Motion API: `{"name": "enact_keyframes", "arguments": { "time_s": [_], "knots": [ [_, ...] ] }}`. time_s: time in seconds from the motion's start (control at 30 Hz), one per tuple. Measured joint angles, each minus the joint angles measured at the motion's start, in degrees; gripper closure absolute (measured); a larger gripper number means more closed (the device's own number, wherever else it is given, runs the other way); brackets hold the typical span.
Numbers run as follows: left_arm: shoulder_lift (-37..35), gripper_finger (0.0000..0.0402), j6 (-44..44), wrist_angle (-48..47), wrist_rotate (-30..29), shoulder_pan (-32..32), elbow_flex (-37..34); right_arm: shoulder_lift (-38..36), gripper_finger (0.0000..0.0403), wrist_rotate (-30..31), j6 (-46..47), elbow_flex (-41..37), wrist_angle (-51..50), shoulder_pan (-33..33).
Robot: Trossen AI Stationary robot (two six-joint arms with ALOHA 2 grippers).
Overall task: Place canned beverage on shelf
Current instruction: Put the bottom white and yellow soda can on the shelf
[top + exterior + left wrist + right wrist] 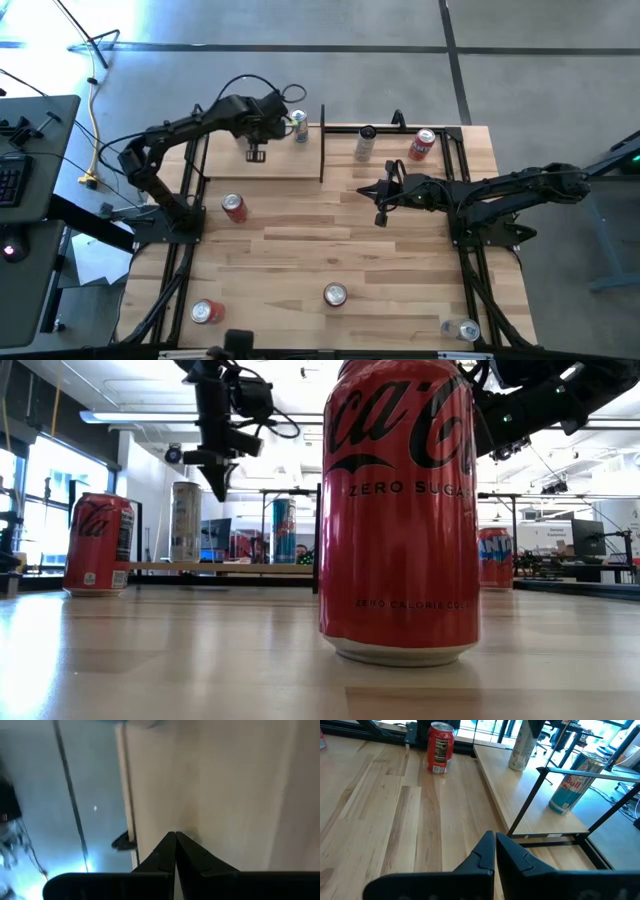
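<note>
Two cans stand on the shelf (280, 165) at the far left of the surface, so I judge two placements done. Several more cans wait on the surface (330, 240). The left hand (256, 154) hangs over the shelf, clenched and empty. The right hand (380, 216) waits mid-surface, also clenched and empty.

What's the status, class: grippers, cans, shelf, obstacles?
Left gripper shut, empty, over the shelf. Right gripper shut, empty, mid-table. Two cans on the shelf: blue can, slim can. Nothing blocking.
</note>
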Motion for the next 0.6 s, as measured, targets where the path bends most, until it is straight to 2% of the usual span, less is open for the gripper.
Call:
{"name": "enact_keyframes", "arguments": {
  "time_s": [0.2, 0.6],
  "knots": [
    [3.63, 0.0401, 5.04, -0.72, 3.39, -1.69, 0.00, 0.00, 0.0403, 0.02, 0.00, 0.00, 0.01, -0.01],
    [10.76, 0.0401, 6.16, -3.27, 2.28, 0.34, -0.02, 0.00, 0.0403, 0.00, -0.02, 0.00, -0.03, 0.01]
  ]
}}
